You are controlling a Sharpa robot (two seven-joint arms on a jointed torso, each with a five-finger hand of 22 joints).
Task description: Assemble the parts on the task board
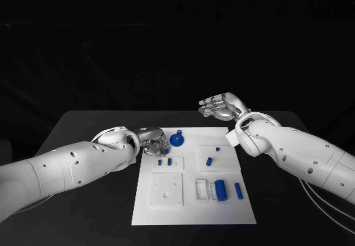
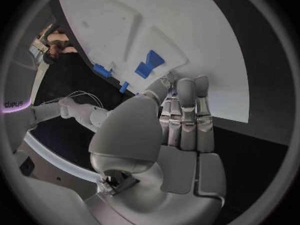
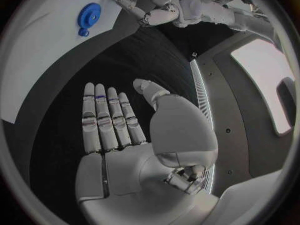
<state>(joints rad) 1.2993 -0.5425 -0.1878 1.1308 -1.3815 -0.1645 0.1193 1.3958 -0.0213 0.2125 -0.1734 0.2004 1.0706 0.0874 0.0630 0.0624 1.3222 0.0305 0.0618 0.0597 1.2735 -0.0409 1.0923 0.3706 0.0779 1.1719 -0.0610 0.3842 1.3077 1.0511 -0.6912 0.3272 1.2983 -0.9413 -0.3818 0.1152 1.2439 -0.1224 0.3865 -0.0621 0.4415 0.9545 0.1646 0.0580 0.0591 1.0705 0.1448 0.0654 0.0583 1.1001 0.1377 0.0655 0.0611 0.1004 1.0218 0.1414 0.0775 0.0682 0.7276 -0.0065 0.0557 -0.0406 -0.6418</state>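
Nearest us, task board (image 1: pixel 194 215) on bench (image 1: pixel 89 123), blue parts atop | left robot hand (image 1: pixel 153 142) curled beside round part (image 1: pixel 177 139), grip unclear | right robot hand (image 1: pixel 220 106) loosely open, empty | risk: knocking round part aside

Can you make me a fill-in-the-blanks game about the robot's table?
1. The round blue disc part lies on the ____ task board.
2. The left hand is over the board's ____ edge.
3. The right hand holds ____.

Missing words: white; left; nothing
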